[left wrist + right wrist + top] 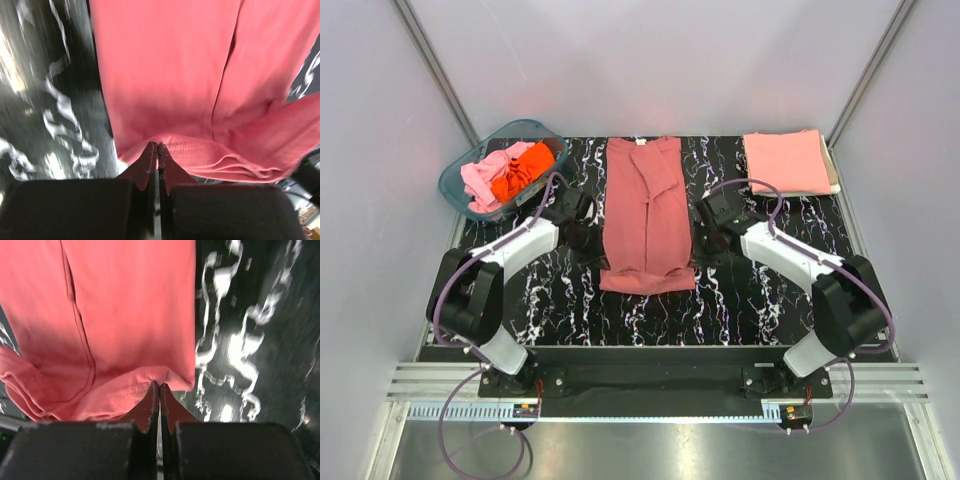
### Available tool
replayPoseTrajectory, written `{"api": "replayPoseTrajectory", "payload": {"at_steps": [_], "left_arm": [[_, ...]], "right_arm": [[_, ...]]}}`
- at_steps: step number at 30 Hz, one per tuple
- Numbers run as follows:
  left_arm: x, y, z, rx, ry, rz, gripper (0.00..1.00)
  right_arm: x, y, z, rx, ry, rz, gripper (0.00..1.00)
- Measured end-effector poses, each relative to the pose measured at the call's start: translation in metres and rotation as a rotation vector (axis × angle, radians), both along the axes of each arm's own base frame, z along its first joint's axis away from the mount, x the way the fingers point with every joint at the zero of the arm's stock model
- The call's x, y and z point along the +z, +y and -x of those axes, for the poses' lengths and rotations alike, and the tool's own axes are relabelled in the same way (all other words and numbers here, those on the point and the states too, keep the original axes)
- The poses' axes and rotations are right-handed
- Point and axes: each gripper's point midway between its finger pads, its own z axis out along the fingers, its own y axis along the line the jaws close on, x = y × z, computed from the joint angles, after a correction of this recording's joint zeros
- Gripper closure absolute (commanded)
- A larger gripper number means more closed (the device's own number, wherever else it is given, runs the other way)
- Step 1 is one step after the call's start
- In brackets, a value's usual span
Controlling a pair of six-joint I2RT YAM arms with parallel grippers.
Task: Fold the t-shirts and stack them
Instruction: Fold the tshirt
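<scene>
**A:** Where does the red t-shirt [645, 215] lie from the pincers?

**B:** Between them, in the centre of the top view. It is a long strip on the table [560, 300], with its long axis running from the top of the frame down. The left gripper [158, 148] sits at its left edge and the right gripper [159, 386] at its right edge, so each arm is nearest its own side.

**A:** Clenched or released?

**B:** Both clenched, each apparently pinching a stitched edge of the cloth. Only the wrist views show that. From above, the tips are hidden.

**A:** And what does the top view add?

**B:** The shirt's whole length, the folded salmon t-shirt [788, 162] at upper right, and the tub [455, 185] at upper left holding a pink t-shirt [483, 180] and an orange t-shirt [523, 170]. I judge the next fold goes across the short axis, both arms moving together
</scene>
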Motion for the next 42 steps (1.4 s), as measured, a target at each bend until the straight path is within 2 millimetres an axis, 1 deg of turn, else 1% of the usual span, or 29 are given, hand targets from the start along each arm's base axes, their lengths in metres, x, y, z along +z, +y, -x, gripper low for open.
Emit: {"api": "replayPoseTrajectory", "payload": {"at_steps": [4,7,9,11,13,15,17,20,25,28,30,33,35,37,38,39,40,41,42], "left_arm": [[0.003,-0.003,-0.038,0.003,-0.004,0.025,1.0],[0.008,-0.007,-0.069,0.005,-0.026,0.048,1.0],[0.011,-0.008,-0.088,0.013,-0.032,0.057,1.0],[0.014,-0.01,-0.113,0.017,-0.058,0.06,1.0],[0.014,-0.01,-0.136,0.022,-0.074,0.058,1.0],[0.011,-0.009,-0.154,0.027,-0.083,0.056,1.0],[0.007,-0.006,-0.166,0.035,-0.085,0.051,1.0],[0.002,0.002,-0.175,0.051,-0.071,0.04,1.0],[0.011,0.007,-0.203,0.075,-0.109,0.049,1.0],[0.016,0.01,-0.218,0.087,-0.137,0.056,1.0],[0.019,0.012,-0.227,0.095,-0.15,0.059,1.0],[0.016,0.014,-0.241,0.104,-0.163,0.063,1.0],[0.009,0.015,-0.251,0.11,-0.164,0.066,1.0],[0.0,0.019,-0.259,0.12,-0.161,0.064,1.0],[-0.006,0.022,-0.261,0.125,-0.154,0.062,1.0],[-0.011,0.024,-0.263,0.13,-0.147,0.06,1.0],[-0.016,0.026,-0.265,0.134,-0.141,0.061,0.97],[-0.019,0.028,-0.268,0.136,-0.138,0.064,0.91],[-0.022,0.029,-0.271,0.135,-0.138,0.069,0.78]], "right_arm": [[0.001,-0.003,-0.037,0.003,-0.01,0.006,1.0],[0.0,-0.001,-0.067,0.019,-0.031,0.02,1.0],[-0.002,0.001,-0.083,0.031,-0.042,0.028,1.0],[-0.004,0.004,-0.102,0.041,-0.055,0.035,1.0],[-0.007,0.005,-0.12,0.046,-0.066,0.041,1.0],[-0.009,0.003,-0.135,0.046,-0.073,0.049,1.0],[-0.009,0.001,-0.149,0.044,-0.082,0.052,1.0],[-0.004,-0.002,-0.168,0.048,-0.099,0.043,1.0],[0.013,-0.001,-0.195,0.063,-0.147,0.01,1.0],[0.019,0.001,-0.207,0.073,-0.169,-0.011,1.0],[0.019,0.003,-0.215,0.079,-0.179,-0.02,1.0],[0.014,0.006,-0.229,0.092,-0.182,-0.034,1.0],[0.005,0.008,-0.242,0.102,-0.184,-0.049,1.0],[-0.002,0.007,-0.249,0.107,-0.18,-0.056,1.0],[-0.006,0.006,-0.253,0.111,-0.178,-0.059,0.99],[-0.011,0.005,-0.257,0.115,-0.175,-0.061,0.93],[-0.015,0.004,-0.26,0.119,-0.172,-0.065,0.88],[-0.018,0.003,-0.262,0.122,-0.171,-0.064,0.82],[-0.02,0.002,-0.265,0.122,-0.172,-0.063,0.72]]}}
